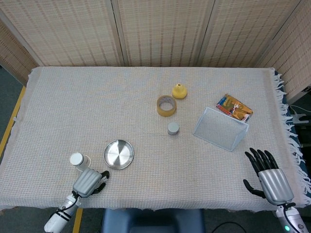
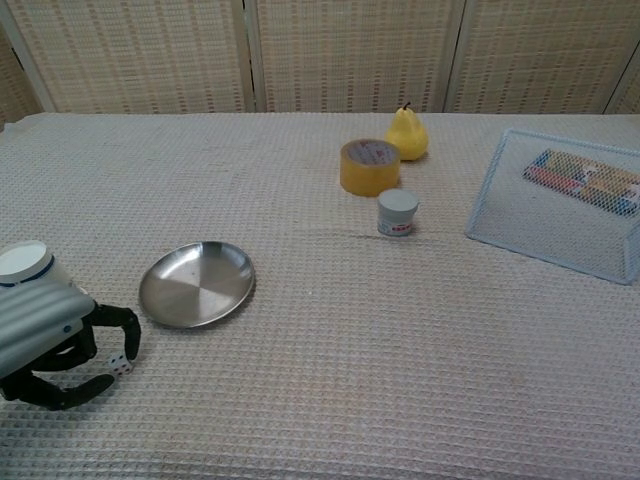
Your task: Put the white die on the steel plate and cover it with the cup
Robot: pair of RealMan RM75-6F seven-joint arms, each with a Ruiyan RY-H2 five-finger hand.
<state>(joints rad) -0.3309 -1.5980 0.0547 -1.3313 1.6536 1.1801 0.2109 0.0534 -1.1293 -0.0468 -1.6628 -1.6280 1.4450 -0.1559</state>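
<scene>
The white die lies on the cloth at the front left, just in front of the steel plate. My left hand curls around the die, a finger above and the thumb below, both touching it. In the head view the left hand hides the die. The white paper cup stands upside down left of the steel plate; in the chest view the cup shows just behind my hand. My right hand hovers with fingers spread at the front right edge, holding nothing.
Behind the plate stand a small grey-lidded jar, a yellow tape roll and a yellow pear. A blue wire basket lies tipped at the right with a colourful packet behind it.
</scene>
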